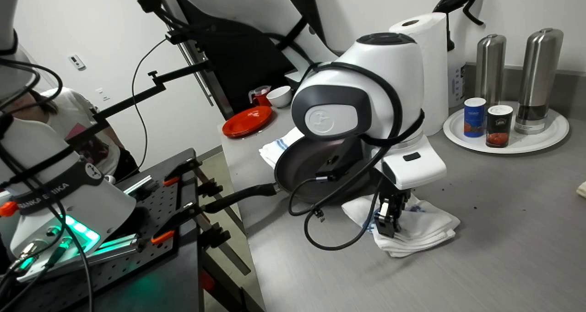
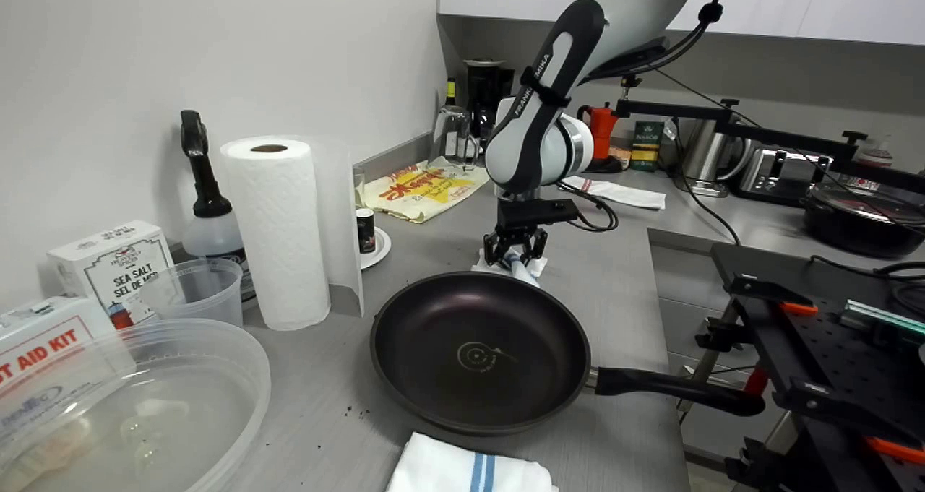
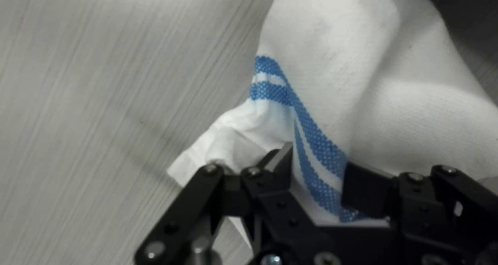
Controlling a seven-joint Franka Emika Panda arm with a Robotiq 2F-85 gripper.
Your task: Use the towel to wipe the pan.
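Note:
The white towel with blue stripes [image 1: 428,225] lies bunched on the grey counter beside the pan; it also shows in an exterior view [image 2: 522,269] and fills the wrist view [image 3: 330,43]. My gripper [image 1: 388,222] points down at it. In the wrist view the fingers [image 3: 317,175] are closed on a striped fold of the towel, which fills the gap between them. The dark frying pan [image 2: 480,398] lies on the counter, with its black handle past the edge; the arm partly hides it in an exterior view [image 1: 297,174]. The pan's inside looks bare.
A second folded striped towel [image 2: 470,470] lies on the pan's far side from my gripper. A paper towel roll [image 2: 278,239] stands near the wall. A white plate [image 1: 554,131] holds shakers and mills. A red plate [image 1: 247,122] and a clear tub [image 2: 246,398] stand on the counter.

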